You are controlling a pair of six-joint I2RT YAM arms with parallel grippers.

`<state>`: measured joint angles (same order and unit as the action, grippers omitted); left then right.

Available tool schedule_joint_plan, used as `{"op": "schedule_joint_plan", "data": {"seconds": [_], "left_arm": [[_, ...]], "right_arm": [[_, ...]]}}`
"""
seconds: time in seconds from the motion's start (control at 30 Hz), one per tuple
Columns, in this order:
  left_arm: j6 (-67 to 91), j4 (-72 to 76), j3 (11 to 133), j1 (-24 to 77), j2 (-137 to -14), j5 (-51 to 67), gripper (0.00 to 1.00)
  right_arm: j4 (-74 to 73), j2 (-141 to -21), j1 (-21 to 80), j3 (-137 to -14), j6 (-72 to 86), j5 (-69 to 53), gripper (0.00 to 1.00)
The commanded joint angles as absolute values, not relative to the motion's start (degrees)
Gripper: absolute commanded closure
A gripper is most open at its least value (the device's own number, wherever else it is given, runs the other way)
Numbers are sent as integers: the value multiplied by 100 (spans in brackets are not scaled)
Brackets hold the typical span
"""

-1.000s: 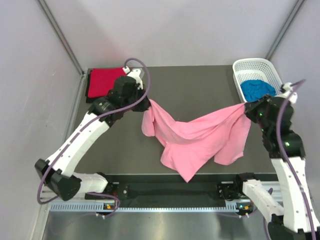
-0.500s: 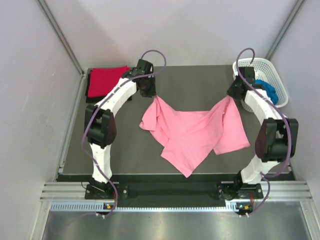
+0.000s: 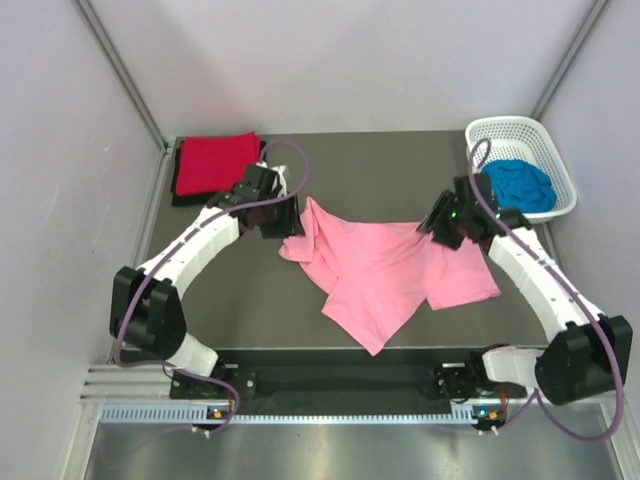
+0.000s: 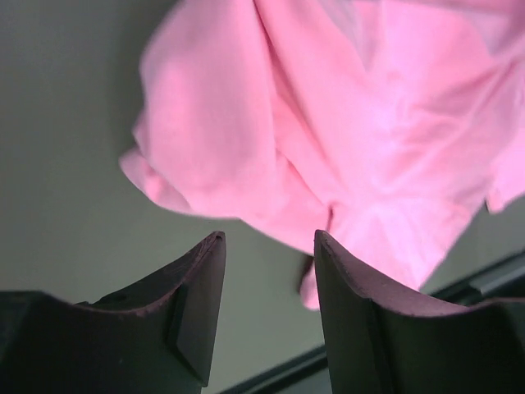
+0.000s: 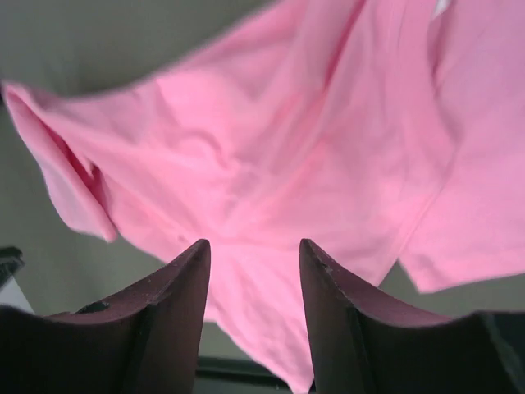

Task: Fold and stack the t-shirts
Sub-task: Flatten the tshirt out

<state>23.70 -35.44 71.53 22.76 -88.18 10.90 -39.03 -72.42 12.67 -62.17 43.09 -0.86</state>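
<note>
The table (image 3: 390, 170) is a dark grey matte sheet filling the middle of the top view. It is closed in by pale lilac-grey walls (image 3: 60, 200) at the left, right and top of the frame. Two thin metal posts (image 3: 120, 75) slant in from the upper corners. Along the bottom edge runs a slotted aluminium rail (image 3: 350, 412) with a brushed metal panel (image 3: 350, 455) under it. The arm bases sit on that rail, and any lettering on them is too small to read.

The pink shirt (image 3: 375, 270) lies crumpled and spread across the centre of the table, one corner pointing toward the bottom of the frame. The red shirt (image 3: 215, 162) lies folded in the upper left corner of the table on top of the black shirt (image 3: 183, 199), which shows only as a dark edge. The blue shirt (image 3: 515, 185) is bunched inside the white basket (image 3: 510, 128) at the upper right.

The left hand (image 3: 285, 222) is at the pink shirt's upper left edge and the right hand (image 3: 440, 225) is at its upper right edge. In each wrist view the dark fingers (image 4: 197, 304) stand partly apart with nothing between them. Only pink cloth and grey table show beyond the gap, so neither hand has hold of anything. Purple cables (image 3: 290, 150) loop over both arms.
</note>
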Motion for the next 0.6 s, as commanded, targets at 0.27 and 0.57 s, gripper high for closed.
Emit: {"op": "schedule_joint_plan", "data": {"seconds": [0.27, 0.57], "left_arm": [[2619, -2190, 5907, 2496, -8306, 1811, 38], [2733, -2004, 5845, 2575, -8789, 1863, 37]], "right_arm": [[-3861, -4967, 3813, -3166, 7879, -378, 53], [-3463, -5062, 5211, -2812, 8789, -36, 54]]}}
